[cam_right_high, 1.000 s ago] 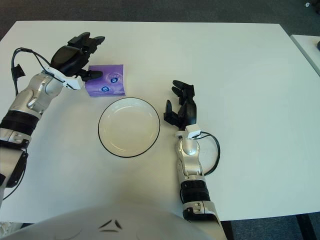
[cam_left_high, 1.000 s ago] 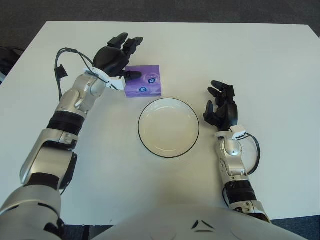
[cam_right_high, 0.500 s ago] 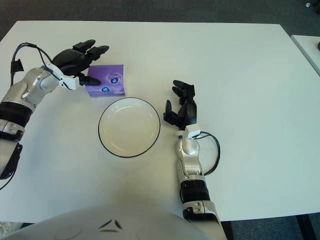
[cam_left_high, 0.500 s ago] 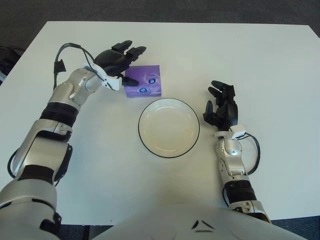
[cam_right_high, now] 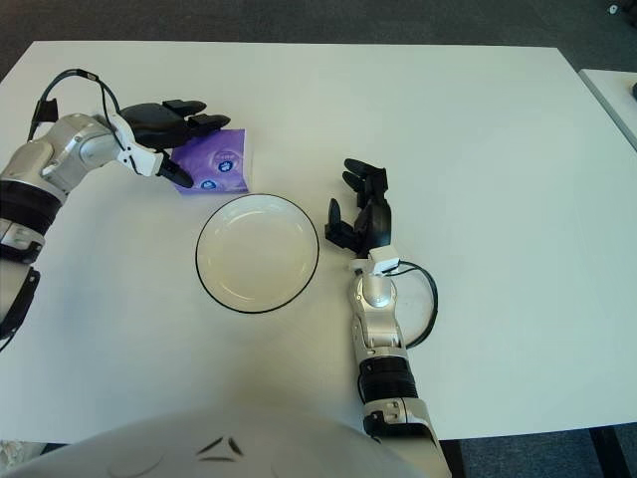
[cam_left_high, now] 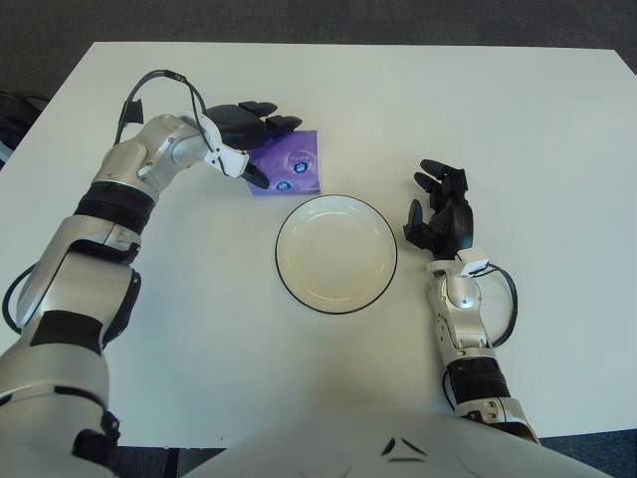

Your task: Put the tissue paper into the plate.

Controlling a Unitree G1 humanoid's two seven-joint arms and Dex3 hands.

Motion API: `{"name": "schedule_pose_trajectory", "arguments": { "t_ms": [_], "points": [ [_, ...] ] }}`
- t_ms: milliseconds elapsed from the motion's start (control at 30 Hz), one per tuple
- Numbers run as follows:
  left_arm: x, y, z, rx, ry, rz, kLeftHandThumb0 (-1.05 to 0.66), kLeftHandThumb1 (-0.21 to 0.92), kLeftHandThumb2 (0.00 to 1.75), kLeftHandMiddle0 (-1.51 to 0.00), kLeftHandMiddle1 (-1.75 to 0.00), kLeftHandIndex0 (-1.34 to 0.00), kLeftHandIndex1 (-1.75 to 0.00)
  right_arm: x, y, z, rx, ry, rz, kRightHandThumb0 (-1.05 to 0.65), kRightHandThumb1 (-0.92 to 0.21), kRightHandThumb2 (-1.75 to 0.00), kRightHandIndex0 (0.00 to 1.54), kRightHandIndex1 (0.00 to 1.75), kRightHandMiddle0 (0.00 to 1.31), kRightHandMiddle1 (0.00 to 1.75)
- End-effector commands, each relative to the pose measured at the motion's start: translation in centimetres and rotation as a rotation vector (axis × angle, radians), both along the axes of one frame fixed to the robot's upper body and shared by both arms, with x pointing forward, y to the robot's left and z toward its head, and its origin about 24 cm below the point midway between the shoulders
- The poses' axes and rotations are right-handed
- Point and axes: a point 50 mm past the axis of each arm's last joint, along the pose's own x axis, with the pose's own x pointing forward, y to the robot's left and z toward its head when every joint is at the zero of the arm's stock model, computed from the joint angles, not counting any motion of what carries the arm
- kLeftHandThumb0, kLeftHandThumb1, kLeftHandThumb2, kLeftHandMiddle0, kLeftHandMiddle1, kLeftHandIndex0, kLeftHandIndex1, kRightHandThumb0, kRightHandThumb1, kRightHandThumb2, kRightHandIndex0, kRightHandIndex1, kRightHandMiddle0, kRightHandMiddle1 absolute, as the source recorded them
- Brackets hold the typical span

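The left hand (cam_left_high: 249,129) is over the far-left edge of the tissue pack (cam_left_high: 291,165), its dark fingers (cam_left_high: 269,121) stretched out flat toward the right across the pack's far side and the thumb (cam_left_high: 255,173) dropped down along the pack's near-left corner. The fingers are spread, reaching across the pack; whether they actually press on it cannot be told from either eye view. The pack itself is purple, with small round blue-and-white marks on top, and it lies flat on the tabletop (cam_left_high: 537,129), left of centre and toward the far side. It sits just beyond the plate (cam_left_high: 336,254), off the plate's far-left rim, with a thin strip of white table showing between the two. So the tissue is on the tabletop, outside the plate.

The plate is white with a dark rim, sitting about midway across the tabletop and closer to the near edge than the pack is. Nothing lies in it.

The right hand (cam_left_high: 442,214) shows just right of the plate, near its right rim, palm turned toward the plate and fingers pointing up and away toward the far edge. Its fingers are loosely curled and hold nothing. A black cable (cam_left_high: 506,304) loops beside the right wrist, and another arcs over the left forearm (cam_left_high: 159,159).
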Motion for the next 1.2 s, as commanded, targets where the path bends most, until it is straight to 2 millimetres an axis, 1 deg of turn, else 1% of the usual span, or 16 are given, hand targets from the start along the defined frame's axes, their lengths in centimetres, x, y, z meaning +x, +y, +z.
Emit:
{"name": "schedule_pose_trajectory", "arguments": {
  "t_ms": [0, 200, 433, 833, 1167],
  "points": [
    [-0.1, -0.1, 1.9, 0.025, 0.000, -0.015, -1.04, 0.78, 0.01, 0.00, 0.00, 0.00, 0.00, -3.7, 0.1, -8.4, 0.016, 0.396, -0.012, -0.26, -0.58, -0.99, 0.36, 0.94, 0.06, 1.16],
    [-0.2, -0.2, 2.5, -0.010, 0.012, -0.025, -1.05, 0.80, 0.01, 0.00, 0.00, 0.00, 0.00, -3.7, 0.1, -8.5, 0.016, 0.392, -0.008, -0.26, -0.57, -1.00, 0.37, 0.95, 0.06, 1.16],
    [-0.3, -0.5, 2.6, -0.057, 0.003, -0.027, -1.05, 0.81, 0.02, 0.00, 0.00, 0.00, 0.00, -3.6, 0.2, -8.6, 0.016, 0.392, -0.008, -0.27, -0.57, -1.00, 0.37, 0.95, 0.06, 1.16],
    [-0.1, -0.8, 2.2, -0.147, 0.004, -0.036, -1.05, 0.80, 0.01, 0.00, 0.00, 0.00, 0.00, -3.6, 0.3, -8.7, 0.018, 0.389, -0.009, -0.26, -0.57, -1.00, 0.38, 0.95, 0.06, 1.17],
    [0.1, -1.0, 1.1, -0.217, -0.012, -0.024, -1.05, 0.82, 0.01, 0.00, 0.00, 0.00, 0.00, -3.6, 0.3, -8.8, 0.030, 0.394, -0.015, -0.22, -0.57, -1.03, 0.39, 0.96, 0.07, 1.18]
  ]
}}
